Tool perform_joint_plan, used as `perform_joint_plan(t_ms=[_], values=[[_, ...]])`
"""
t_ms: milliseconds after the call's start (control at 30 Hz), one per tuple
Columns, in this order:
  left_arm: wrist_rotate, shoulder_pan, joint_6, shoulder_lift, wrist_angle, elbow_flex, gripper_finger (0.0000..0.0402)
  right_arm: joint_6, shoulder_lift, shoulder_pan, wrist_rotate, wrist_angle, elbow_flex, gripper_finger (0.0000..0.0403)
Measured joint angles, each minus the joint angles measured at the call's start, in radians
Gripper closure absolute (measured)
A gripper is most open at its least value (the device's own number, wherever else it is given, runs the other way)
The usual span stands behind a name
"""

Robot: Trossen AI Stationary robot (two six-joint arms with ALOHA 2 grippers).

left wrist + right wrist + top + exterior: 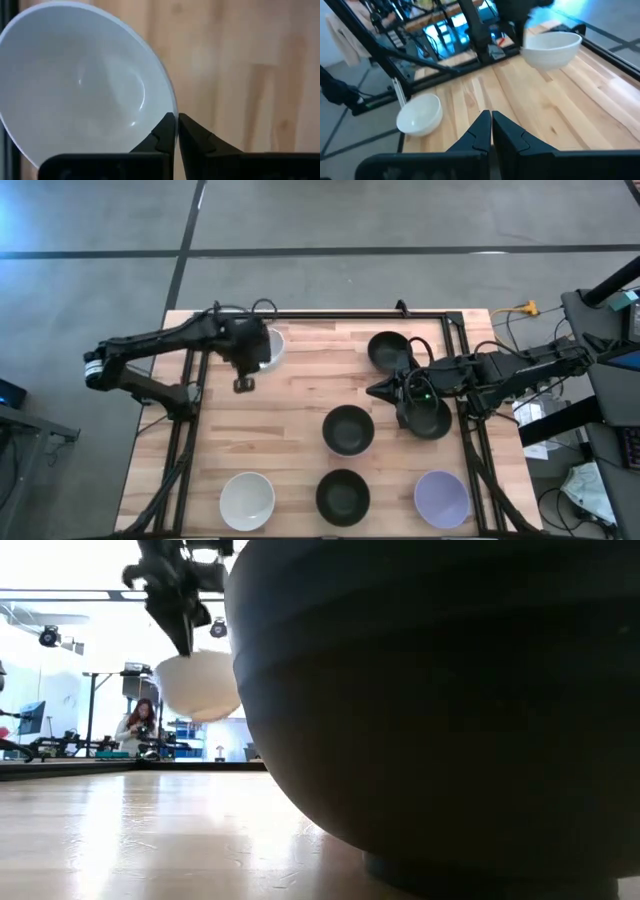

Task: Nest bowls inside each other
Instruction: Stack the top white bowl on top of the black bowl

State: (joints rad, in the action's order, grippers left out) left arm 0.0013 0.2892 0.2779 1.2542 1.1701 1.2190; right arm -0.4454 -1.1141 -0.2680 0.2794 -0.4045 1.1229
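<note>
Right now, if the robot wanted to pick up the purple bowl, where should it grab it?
Probably on the rim. The lavender bowl sits upright and open at the table's front right corner, smooth and round with no handle. One finger inside and one outside, coming straight down, should pinch its thin wall. The right gripper is the closer one.

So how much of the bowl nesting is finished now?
No nest visible yet. The left claw holds a white bowl by its rim, lifted off the table. The right claw is shut, empty. Left: white bowl, lavender bowl, four black bowls.
</note>
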Motion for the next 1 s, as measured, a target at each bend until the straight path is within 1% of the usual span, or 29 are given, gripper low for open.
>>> perform_joint_plan(t_ms=[133, 233, 333, 467, 567, 700, 767, 867, 1000], values=[[0.001, -0.169, 0.156, -0.052, -0.001, 0.011, 0.0401, -0.015, 0.002, 0.0, -0.001, -0.056, 0.0, 0.0394], [0.004, -0.284, 0.267, -0.06, -0.006, 0.033, 0.0401, -0.018, 0.012, 0.0, -0.001, -0.08, -0.001, 0.0394], [-0.001, -0.368, 0.286, -0.042, -0.009, 0.078, 0.0401, -0.019, 0.033, 0.0, -0.001, -0.103, -0.001, 0.0394], [-0.065, -0.448, 0.322, 0.015, -0.008, 0.155, 0.0401, -0.033, 0.076, 0.0, -0.001, -0.157, -0.001, 0.0394], [-0.117, -0.494, 0.411, 0.07, -0.005, 0.231, 0.0401, -0.071, 0.118, 0.0, -0.001, -0.226, -0.001, 0.0394], [-0.119, -0.52, 0.501, 0.166, 0.018, 0.352, 0.0401, -0.114, 0.175, -0.006, 0.0, -0.302, -0.001, 0.0394], [-0.128, -0.523, 0.564, 0.224, 0.062, 0.428, 0.0401, -0.129, 0.201, -0.012, 0.001, -0.327, -0.001, 0.0394], [-0.162, -0.527, 0.617, 0.313, 0.12, 0.552, 0.0402, -0.134, 0.233, -0.026, 0.001, -0.352, -0.002, 0.0394], [-0.168, -0.528, 0.694, 0.419, 0.138, 0.699, 0.0402, -0.138, 0.267, -0.044, 0.001, -0.38, -0.016, 0.0394]])
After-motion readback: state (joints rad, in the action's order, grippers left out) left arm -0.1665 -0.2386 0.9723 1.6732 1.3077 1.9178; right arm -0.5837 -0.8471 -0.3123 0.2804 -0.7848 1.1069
